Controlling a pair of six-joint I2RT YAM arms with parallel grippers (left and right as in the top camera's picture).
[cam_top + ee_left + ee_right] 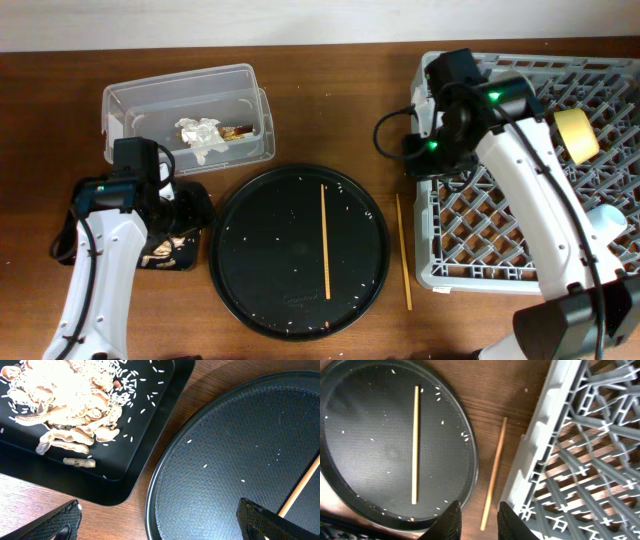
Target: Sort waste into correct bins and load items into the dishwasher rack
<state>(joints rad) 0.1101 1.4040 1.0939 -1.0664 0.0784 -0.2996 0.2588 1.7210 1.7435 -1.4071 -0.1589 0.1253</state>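
The clear tub (185,105) holds the white tissue (200,133) and a brown-gold scrap (238,130). The small black tray (145,435) holds beige food scraps with rice (70,405); it also shows in the overhead view (170,255). One chopstick (325,240) lies on the round black tray (300,300), the other (494,472) on the table beside the grey rack (540,445). The yellow bowl (577,135) and a pale cup (607,218) sit in the rack (530,180). My left gripper (162,525) is open and empty over the gap between the trays. My right gripper (480,522) is open above the table chopstick's far end. The plate and pink cup are out of view.
Rice grains are scattered on the round tray (240,450). The round tray's chopstick shows in the left wrist view (300,487). The rack's left wall (432,200) stands close to the table chopstick (403,250). Bare wooden table (60,120) lies at the far left.
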